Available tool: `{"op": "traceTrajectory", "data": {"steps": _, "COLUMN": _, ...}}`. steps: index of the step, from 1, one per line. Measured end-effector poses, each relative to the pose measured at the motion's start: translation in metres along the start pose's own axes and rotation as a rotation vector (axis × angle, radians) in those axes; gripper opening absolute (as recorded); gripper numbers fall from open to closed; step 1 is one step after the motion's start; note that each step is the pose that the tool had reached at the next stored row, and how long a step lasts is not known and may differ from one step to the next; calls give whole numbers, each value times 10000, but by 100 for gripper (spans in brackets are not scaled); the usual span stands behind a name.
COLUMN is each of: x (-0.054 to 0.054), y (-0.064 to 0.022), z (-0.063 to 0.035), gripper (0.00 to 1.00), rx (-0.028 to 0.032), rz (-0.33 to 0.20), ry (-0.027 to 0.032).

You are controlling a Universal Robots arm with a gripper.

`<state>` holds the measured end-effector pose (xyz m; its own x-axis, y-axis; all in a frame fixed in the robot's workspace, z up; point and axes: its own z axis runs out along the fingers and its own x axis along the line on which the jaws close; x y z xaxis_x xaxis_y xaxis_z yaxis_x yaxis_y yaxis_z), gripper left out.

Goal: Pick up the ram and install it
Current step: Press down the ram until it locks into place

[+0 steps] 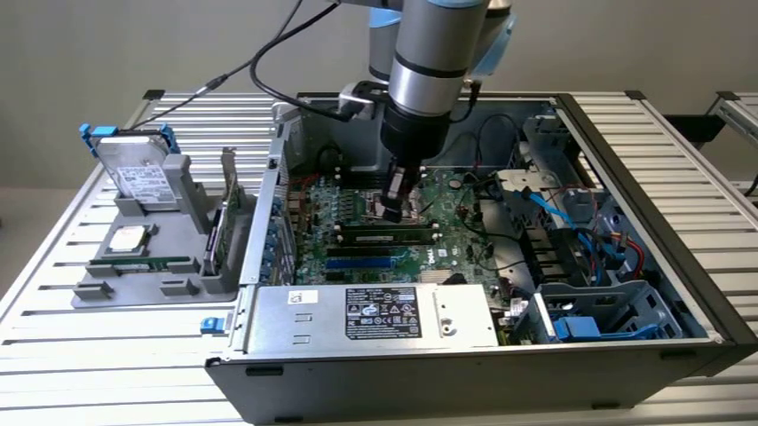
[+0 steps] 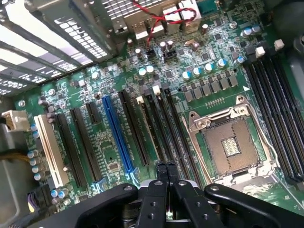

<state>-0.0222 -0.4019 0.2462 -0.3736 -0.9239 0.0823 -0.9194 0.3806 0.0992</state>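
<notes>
Here, gripper [image 2: 166, 167] pinched closed, empty | poised low over motherboard [image 2: 109, 152] slots | ram [image 1: 382, 236] apparently seated already.

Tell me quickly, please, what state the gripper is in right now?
Gripper: closed, fingertips together with nothing between them, over the motherboard inside the computer case.

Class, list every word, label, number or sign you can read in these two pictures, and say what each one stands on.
None can be read.
Black label on the silver power supply: print too small.
White label on the hard drive: too blurred.
Markings on the motherboard: too small to make out.
</notes>
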Motion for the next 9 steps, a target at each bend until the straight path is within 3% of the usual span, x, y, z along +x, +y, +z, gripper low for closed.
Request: {"op": "traceTrajectory", "data": {"steps": 9, "x": -1, "y": -1, "z": 12, "gripper": 10, "rx": -114, "rz": 1428, "ry": -144}}
